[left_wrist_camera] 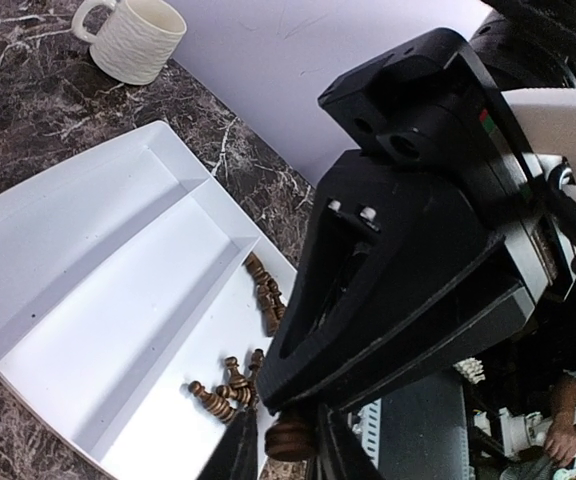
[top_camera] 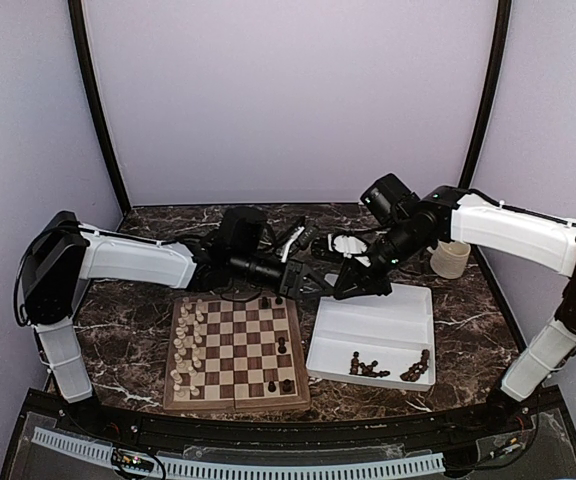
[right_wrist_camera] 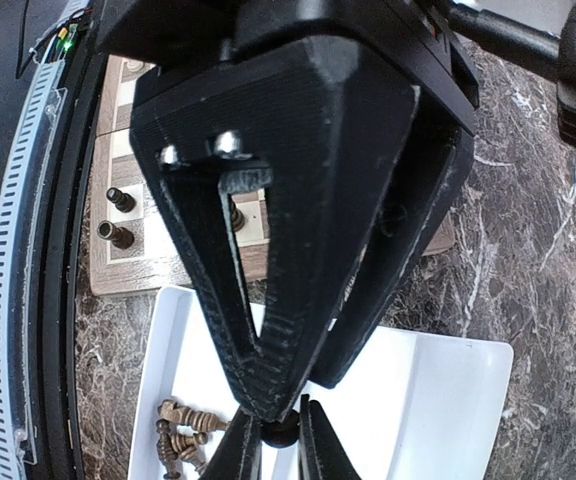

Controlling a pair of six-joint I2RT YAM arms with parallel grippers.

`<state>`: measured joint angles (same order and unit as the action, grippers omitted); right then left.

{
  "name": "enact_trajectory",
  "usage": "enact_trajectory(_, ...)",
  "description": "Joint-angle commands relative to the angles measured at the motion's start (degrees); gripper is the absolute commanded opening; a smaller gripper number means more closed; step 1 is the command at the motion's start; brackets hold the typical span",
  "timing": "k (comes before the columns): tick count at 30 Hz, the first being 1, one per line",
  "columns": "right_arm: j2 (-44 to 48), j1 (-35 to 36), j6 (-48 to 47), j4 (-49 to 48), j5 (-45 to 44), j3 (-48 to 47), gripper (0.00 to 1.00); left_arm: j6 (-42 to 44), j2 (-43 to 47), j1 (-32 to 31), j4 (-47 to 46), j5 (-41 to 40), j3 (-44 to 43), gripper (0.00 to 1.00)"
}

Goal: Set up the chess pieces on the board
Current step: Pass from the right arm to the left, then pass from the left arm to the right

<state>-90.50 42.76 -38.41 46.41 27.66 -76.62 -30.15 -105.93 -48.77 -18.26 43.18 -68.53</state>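
Note:
Both grippers meet in the air between the board (top_camera: 236, 403) and the white tray (top_camera: 368, 325). One dark chess piece (left_wrist_camera: 290, 437) sits between the fingers of my left gripper (left_wrist_camera: 286, 452), which is shut on its ribbed lower part. My right gripper (right_wrist_camera: 280, 442) is shut on the same piece's round end (right_wrist_camera: 281, 428). From above, the left gripper (top_camera: 318, 277) and right gripper (top_camera: 346, 283) nearly touch tip to tip, and the piece is hidden there. Cream pieces (top_camera: 188, 345) fill the board's left columns. A few dark pieces (top_camera: 282, 345) stand on its right side.
Several dark pieces (top_camera: 368, 368) lie loose in the tray's near compartment, also in the left wrist view (left_wrist_camera: 223, 390) and the right wrist view (right_wrist_camera: 183, 430). A cream mug (top_camera: 450, 258) stands behind the tray at the back right. Purple walls close in the table.

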Motion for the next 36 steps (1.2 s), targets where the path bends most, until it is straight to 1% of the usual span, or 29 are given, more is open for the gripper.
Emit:
enact_trajectory(1, -0.34, 0.35, 1.04, -0.58, 0.83, -2.28, 0.2, -0.26, -0.07, 0.84, -1.25, 1.16, -1.0, 0.17)
enact_trajectory(2, -0.19, 0.01, 1.58, -0.69, 1.16, -2.49, 0.23, -0.43, 0.0, 1.08, -1.65, 1.14, -0.99, 0.14)
enact_trajectory(4, 0.24, -2.21, 2.9, -0.48, 3.82, -3.84, 0.3, -0.54, 0.55, 1.49, -2.38, 1.12, -0.95, 0.11)
enact_trajectory(6, 0.89, -6.62, 4.91, -0.64, 7.19, -6.0, 0.39, 0.05, 1.68, 1.87, -3.07, 0.49, -0.79, 0.1)
enact_trajectory(7, 1.12, -8.37, 6.3, -1.12, 8.23, -7.13, 0.47, 0.92, 2.63, 2.02, -3.42, -0.44, -0.81, 0.1)
enact_trajectory(8, 1.38, -10.06, 7.94, -1.98, 8.72, -8.28, 0.61, 1.52, 3.13, 2.02, -3.52, -1.11, -0.81, 0.1)
enact_trajectory(9, 1.52, -11.59, 10.01, -3.08, 9.0, -9.3, 0.92, 2.62, 4.23, 2.02, -4.06, -2.27, -0.92, 0.1)
enact_trajectory(10, 1.36, -12.85, 12.0, -4.14, 9.13, -10.25, 0.98, 3.16, 4.72, 2.06, -4.37, -2.99, -0.91, 0.1)
enact_trajectory(14, -0.59, -17.41, 26.29, -11.34, 11.23, -11.76, 0.99, 5.85, 7.28, 2.02, -7.41, -7.22, -0.62, 0.1)
enact_trajectory(15, -1.42, -19.02, 28.68, -12.22, 18.48, -11.54, 0.98, 6.87, 7.97, 2.02, -8.02, -8.81, -0.74, 0.1)
enact_trajectory(16, -2.21, -20.84, 30.54, -13.51, 27.89, -10.87, 0.99, 7.39, 8.34, 2.02, -8.24, -9.73, -0.82, 0.1)
enact_trajectory(17, -3.11, -21.86, 34.0, -15.75, 33.98, -10.14, 0.99, 8.47, 8.94, 2.02, -8.64, -11.59, -0.82, 0.1)
enact_trajectory(18, -3.82, -22.08, 36.15, -17.25, 37.47, -9.87, 0.98, 9.03, 9.22, 2.02, -8.81, -13.48, -0.77, 0.1)
enact_trajectory(19, -4.44, -21.98, 36.58, -17.42, 39.68, -10.13, 0.96, 9.93, 9.86, 2.04, -9.36, -14.36, -0.54, 0.1)
enact_trajectory(20, -5.06, -21.94, 36.79, -17.29, 41.16, -10.35, 0.9, 10.24, 10.13, 2.07, -9.7, -15.98, -0.32, 0.1)
enact_trajectory(22, -6.33, -21.96, 39.03, -18.55, 43.46, -10.57, 0.74, 10.95, 10.84, 2.04, -11.08, -17.76, 0.27, 0.11)
enact_trajectory(23, -6.8, -21.98, 41.93, -20.84, 44.55, -9.93, 0.7, 11.27, 11.08, 2.02, -11.64, -18.17, 0.38, 0.11)
enact_trajectory(29, -6.82, -20.45, 62.35, -41.87, 50.85, -2.2, 0.56, 11.07, 10.75, 2.04, -13.33, -19.2, -0.04, 0.11)
enact_trajectory(31, -6.71, -19.48, 64.91, -44.68, 51.28, -1.31, 0.53, 10.78, 10.59, 2.02, -13.74, -19.18, -0.1, 0.11)
enact_trajectory(36, -6.96, -18.25, 66.06, -45.49, 50.19, -1.4, 0.51, 10.38, 10.16, 2.02, -14.63, -18.56, -0.27, 0.11)
